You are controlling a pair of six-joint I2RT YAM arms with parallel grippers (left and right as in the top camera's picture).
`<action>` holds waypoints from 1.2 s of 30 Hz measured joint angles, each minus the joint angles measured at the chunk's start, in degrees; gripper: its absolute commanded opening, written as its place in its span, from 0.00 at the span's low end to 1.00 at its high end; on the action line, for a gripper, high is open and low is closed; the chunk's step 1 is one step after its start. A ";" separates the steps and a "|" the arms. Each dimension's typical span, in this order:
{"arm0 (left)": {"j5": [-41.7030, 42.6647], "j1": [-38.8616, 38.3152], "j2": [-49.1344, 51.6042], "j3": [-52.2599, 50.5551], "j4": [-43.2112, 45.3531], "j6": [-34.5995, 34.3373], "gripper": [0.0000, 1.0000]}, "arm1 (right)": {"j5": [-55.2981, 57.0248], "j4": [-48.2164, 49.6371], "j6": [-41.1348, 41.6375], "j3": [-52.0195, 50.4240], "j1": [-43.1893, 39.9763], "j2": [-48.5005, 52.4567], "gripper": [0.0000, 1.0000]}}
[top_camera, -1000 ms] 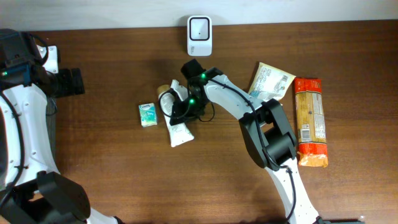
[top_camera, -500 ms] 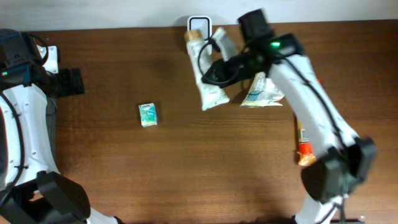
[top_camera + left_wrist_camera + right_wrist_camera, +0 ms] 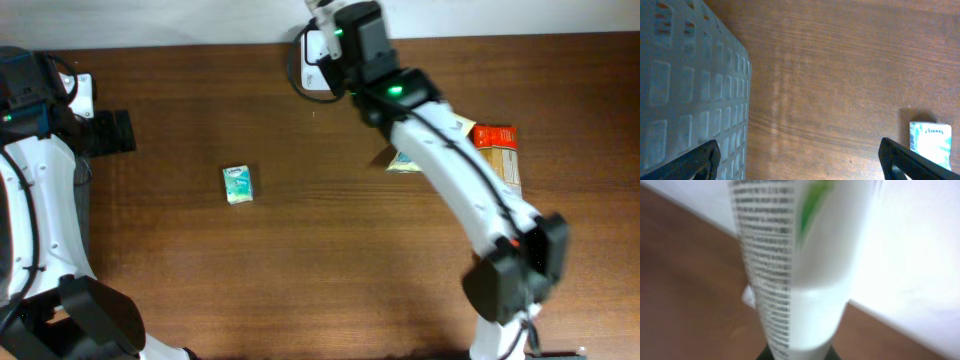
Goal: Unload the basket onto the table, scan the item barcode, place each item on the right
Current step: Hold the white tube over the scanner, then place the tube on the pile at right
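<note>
My right gripper (image 3: 336,40) is at the back edge of the table, over the white scanner (image 3: 313,62), which the arm partly hides. It is shut on a white tube (image 3: 795,270) with fine print and a green mark. The tube stands up from the dark jaws (image 3: 795,356) and fills the blurred right wrist view. Only the tube's end (image 3: 322,8) shows from overhead. My left gripper (image 3: 118,132) rests at the far left, open and empty (image 3: 800,162).
A small green box (image 3: 237,184) lies left of centre, also at the right edge of the left wrist view (image 3: 930,142). A white-and-yellow pouch (image 3: 408,158) and an orange pasta packet (image 3: 502,150) lie at the right. A grey ribbed surface (image 3: 685,85) is beside my left gripper.
The right arm has lifted the tube off the middle of the table and carried it back to the scanner. The left arm has not moved.
</note>
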 measured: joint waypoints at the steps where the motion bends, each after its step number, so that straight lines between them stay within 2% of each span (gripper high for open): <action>1: -0.04 0.00 0.00 0.00 0.22 0.00 0.99 | 4.96 5.81 -4.87 -0.09 0.33 3.80 0.04; 3: -0.09 0.00 -0.02 0.00 0.11 0.00 0.99 | 12.35 18.60 -14.14 -0.15 0.22 10.56 0.04; 6: -0.04 0.00 0.00 0.00 -0.04 0.00 0.99 | 19.54 31.32 -26.91 -0.42 -0.28 18.82 0.04; 8: -0.04 0.00 0.00 0.00 0.11 0.00 0.99 | 21.68 36.89 -35.85 -0.42 -0.81 23.19 0.04; 10: -0.04 0.00 -0.02 0.00 0.09 0.00 0.99 | 22.71 37.35 -41.94 -0.42 -1.38 26.08 0.04; 15: -0.04 0.00 0.00 0.00 0.09 0.00 0.99 | 23.71 37.99 -46.90 -0.44 -2.01 28.48 0.04; 26: -0.04 0.00 -0.02 0.00 0.09 0.00 0.99 | 26.40 43.06 -47.67 -0.42 -0.11 28.48 0.04; 28: -0.04 0.00 -0.02 0.00 0.07 0.00 0.99 | 28.98 39.52 -46.10 -0.42 0.50 28.15 0.04; 32: -0.02 0.00 0.00 0.00 0.13 0.00 0.99 | 26.88 11.67 -34.64 -0.46 1.99 21.05 0.04; 35: -0.04 0.00 0.00 0.00 0.09 0.00 0.99 | 17.09 -3.61 -20.33 -0.44 2.54 12.85 0.04; 36: -0.04 0.00 -0.02 0.00 0.17 0.00 0.99 | 8.44 -11.28 -7.93 -0.39 2.23 8.00 0.04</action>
